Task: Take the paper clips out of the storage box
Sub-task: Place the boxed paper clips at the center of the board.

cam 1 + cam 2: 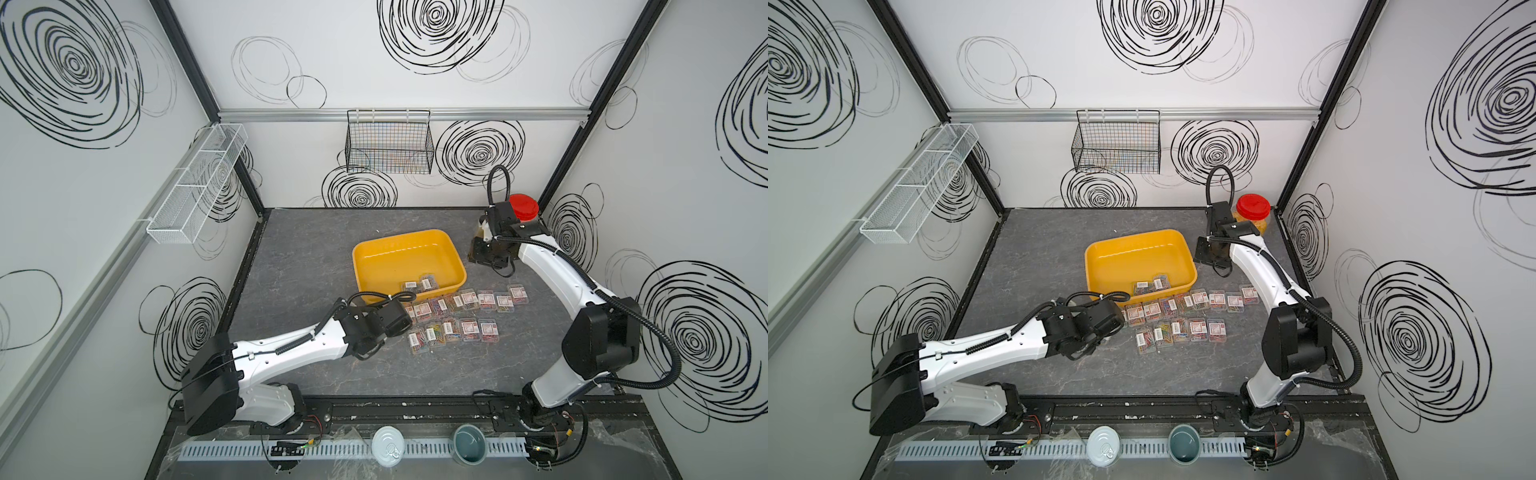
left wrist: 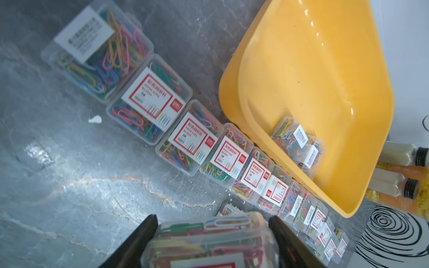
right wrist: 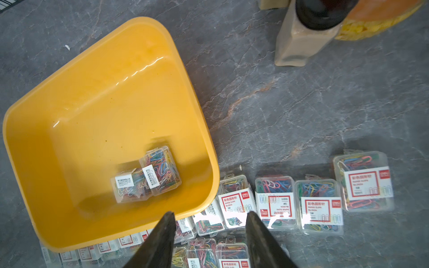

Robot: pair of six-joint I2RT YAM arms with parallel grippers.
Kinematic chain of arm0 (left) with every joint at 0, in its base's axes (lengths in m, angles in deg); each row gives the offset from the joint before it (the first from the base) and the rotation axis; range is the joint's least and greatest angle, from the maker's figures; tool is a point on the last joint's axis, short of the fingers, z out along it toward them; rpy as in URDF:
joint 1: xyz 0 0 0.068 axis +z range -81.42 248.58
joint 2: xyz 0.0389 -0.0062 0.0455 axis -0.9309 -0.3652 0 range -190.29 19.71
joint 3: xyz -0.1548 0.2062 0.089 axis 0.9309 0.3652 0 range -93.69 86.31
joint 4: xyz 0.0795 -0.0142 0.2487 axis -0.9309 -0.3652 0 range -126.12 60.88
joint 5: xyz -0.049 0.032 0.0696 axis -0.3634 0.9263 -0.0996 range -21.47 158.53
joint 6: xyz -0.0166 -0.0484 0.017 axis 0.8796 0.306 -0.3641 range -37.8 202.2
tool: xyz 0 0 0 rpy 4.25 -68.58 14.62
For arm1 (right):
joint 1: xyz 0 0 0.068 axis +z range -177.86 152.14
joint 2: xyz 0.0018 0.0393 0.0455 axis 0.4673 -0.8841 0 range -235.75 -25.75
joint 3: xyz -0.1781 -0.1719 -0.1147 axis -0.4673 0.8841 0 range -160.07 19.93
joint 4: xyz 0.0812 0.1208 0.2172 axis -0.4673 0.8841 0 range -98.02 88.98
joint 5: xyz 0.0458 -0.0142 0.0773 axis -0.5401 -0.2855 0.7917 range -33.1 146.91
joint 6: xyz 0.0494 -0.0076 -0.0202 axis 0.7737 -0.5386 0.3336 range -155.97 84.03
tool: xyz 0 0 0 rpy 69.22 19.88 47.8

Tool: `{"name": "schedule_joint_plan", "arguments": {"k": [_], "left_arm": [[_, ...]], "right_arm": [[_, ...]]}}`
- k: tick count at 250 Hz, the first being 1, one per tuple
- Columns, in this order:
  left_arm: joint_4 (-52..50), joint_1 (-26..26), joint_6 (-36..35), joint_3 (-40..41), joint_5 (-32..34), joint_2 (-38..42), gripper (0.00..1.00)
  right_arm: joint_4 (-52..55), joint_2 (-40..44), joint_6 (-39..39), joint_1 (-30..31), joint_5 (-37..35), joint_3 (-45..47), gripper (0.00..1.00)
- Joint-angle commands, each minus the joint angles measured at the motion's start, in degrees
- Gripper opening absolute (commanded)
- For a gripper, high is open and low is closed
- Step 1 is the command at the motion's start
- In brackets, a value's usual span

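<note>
The yellow storage box (image 1: 399, 257) sits mid-table, and two clear cases of paper clips (image 1: 417, 284) lie at its near wall (image 3: 148, 176). Several more cases (image 1: 457, 311) lie in rows on the table in front of it (image 2: 148, 104). My left gripper (image 2: 212, 217) is shut on one case (image 2: 209, 241), low over the table at the left end of the rows. My right gripper (image 3: 210, 213) hangs open and empty beyond the box's right side (image 1: 484, 253).
A red-lidded jar (image 1: 523, 206) of yellow kernels and beige bottles (image 3: 301, 39) stand at the back right, close behind the right wrist. A black wire basket (image 1: 388, 141) and a white mesh rack (image 1: 195, 183) hang on the walls. A tin (image 1: 387, 446) and a bowl (image 1: 469, 446) sit at the front edge.
</note>
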Motion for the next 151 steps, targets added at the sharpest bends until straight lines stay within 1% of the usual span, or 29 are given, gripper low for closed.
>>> {"name": "schedule_joint_plan", "arguments": {"k": [1,51,85,89,102,127,151], "left_arm": [[3.9,-2.0,10.5,2.2,0.2,0.8,0.54],[10.9,-3.6,16.9,5.3,-2.0,-2.4,0.53],[13.0,-3.6,18.1,5.7,-2.9,-4.6,0.55],[13.4,-3.5,18.2,5.8,-3.1,-4.8,0.55],[14.6,-3.4,18.9,6.4,-3.4,-5.3,0.55],[16.3,-3.5,20.7,7.1,-3.9,-6.3,0.55],[15.9,-3.6,21.8,6.3,-3.7,-7.4,0.55]], "right_arm": [[-1.1,4.1,-0.9,1.2,-2.5,1.8,0.54],[-2.2,8.1,-1.0,2.0,-2.9,6.8,0.55],[-2.2,10.1,-1.3,2.1,-3.7,8.6,0.56],[-2.2,10.2,-1.3,2.1,-3.8,8.7,0.57],[-2.3,10.6,-1.5,2.1,-4.0,9.0,0.57],[-2.3,10.4,-1.7,2.0,-4.1,9.5,0.56],[-2.2,9.9,-1.8,2.0,-3.8,9.6,0.56]]}}
